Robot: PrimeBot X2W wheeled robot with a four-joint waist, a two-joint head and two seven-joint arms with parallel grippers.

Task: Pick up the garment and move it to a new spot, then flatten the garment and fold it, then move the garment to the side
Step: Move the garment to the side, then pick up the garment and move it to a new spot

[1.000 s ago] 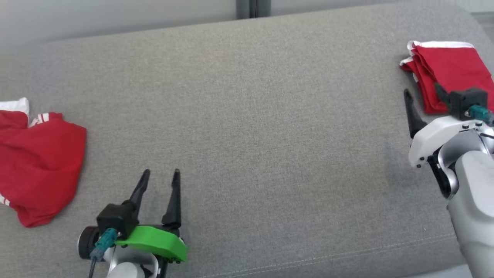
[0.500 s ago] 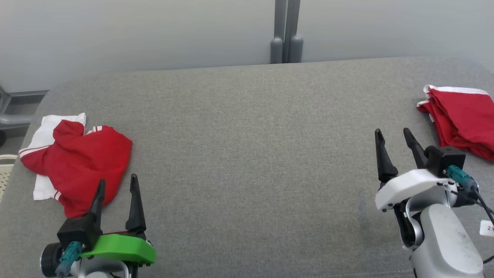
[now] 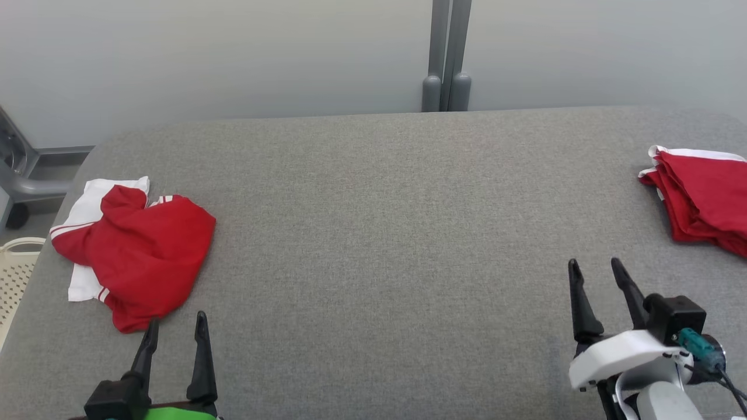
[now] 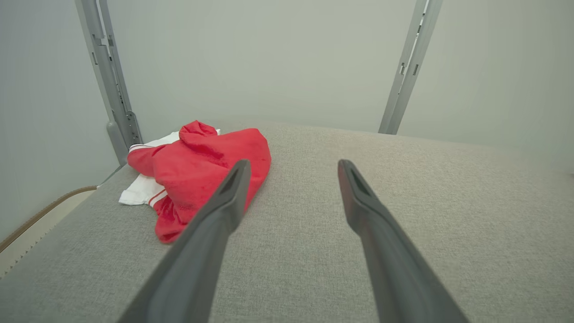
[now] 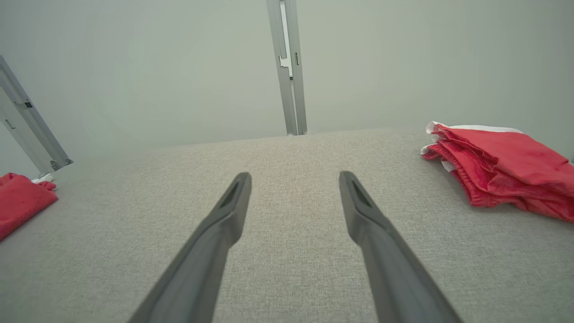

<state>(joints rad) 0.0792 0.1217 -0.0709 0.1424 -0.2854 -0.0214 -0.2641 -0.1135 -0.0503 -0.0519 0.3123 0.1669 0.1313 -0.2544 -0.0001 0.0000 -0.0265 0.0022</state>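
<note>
Looking down from the head view: grey fabric-covered surface (image 3: pixel 379 233) spans the frame, nothing gripped.

- Left end effector (image 3: pixel 177 319) at 7 o'clock, fingers spread, nothing between them. Its body is cut off by the bottom edge. Left wrist view confirms the gap (image 4: pixel 293 163).
- Right end effector (image 3: pixel 594 262) at 5 o'clock, fingers spread and empty; same in the right wrist view (image 5: pixel 294 175).
- Crumpled red garment with white striped trim (image 3: pixel 146 256) lies at 9 o'clock, near the surface's left edge. The left end effector's tips are above the surface, short of its near hem and not touching it. In the left wrist view one finger crosses in front of the cloth (image 4: pixel 206 166) and hides part of it. It also shows at 9 o'clock in the right wrist view (image 5: pixel 20 197), cut off by the frame.
- Folded red garment with white edging (image 3: pixel 700 198) at 3 o'clock, well apart from the right end effector; its right part is cut off by the frame edge. The stacked layers are clearer in the right wrist view (image 5: pixel 502 166).
- Grey metal post (image 3: pixel 446 58) at 12 o'clock, behind the surface.
- White perforated basket (image 3: pixel 14 274) at 9 o'clock, mostly out of frame; contents not visible.
</note>
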